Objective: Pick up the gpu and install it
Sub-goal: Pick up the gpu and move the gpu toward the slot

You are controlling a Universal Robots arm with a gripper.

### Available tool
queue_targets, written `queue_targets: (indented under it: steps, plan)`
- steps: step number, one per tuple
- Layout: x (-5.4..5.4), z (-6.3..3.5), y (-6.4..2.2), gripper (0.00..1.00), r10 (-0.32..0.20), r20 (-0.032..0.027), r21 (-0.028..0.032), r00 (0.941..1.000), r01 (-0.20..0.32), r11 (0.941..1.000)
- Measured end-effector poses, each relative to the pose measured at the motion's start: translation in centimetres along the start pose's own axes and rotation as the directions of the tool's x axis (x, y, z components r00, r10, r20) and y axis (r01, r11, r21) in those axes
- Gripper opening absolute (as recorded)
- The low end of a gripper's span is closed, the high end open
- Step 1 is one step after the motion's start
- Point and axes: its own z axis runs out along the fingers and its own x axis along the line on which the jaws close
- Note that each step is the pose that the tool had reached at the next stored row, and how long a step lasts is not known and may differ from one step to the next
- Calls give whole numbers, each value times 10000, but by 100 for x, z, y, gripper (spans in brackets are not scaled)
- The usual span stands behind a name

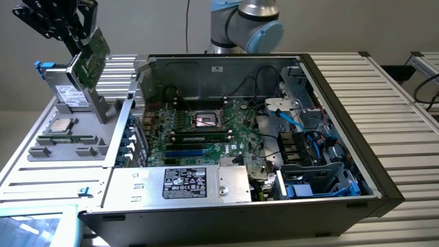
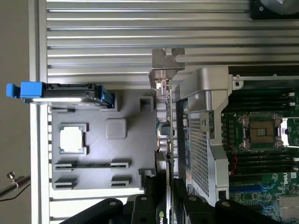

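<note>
The arm (image 1: 248, 24) shows a grey joint with pale blue caps at the far edge of the surface (image 1: 384, 82). Its black tool (image 1: 81, 43) hangs almost upright above the surface's far corner at the exterior view's left, raised well clear of it. In the wrist view the tool (image 2: 168, 207) points down at the surface, its black fingers (image 2: 145, 209) closed on either face of the gpu (image 2: 167, 70), which hangs edge-on between them.

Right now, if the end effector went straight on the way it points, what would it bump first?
Probably the grey tray, at its edge beside the computer case; the held gpu would land first. Depth is unclear.
</note>
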Motion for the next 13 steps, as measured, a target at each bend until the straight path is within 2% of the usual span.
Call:
queue_targets:
  steps: [4,10,13]
  plan:
    - [-9,-119,8,27,-8,54,5,10000,8,10000]
    - [-9,-127,8,27,-12,62,9,10000,12,10000]
    - [-10,-128,8,27,-410,47,-21,9991,410,9992]
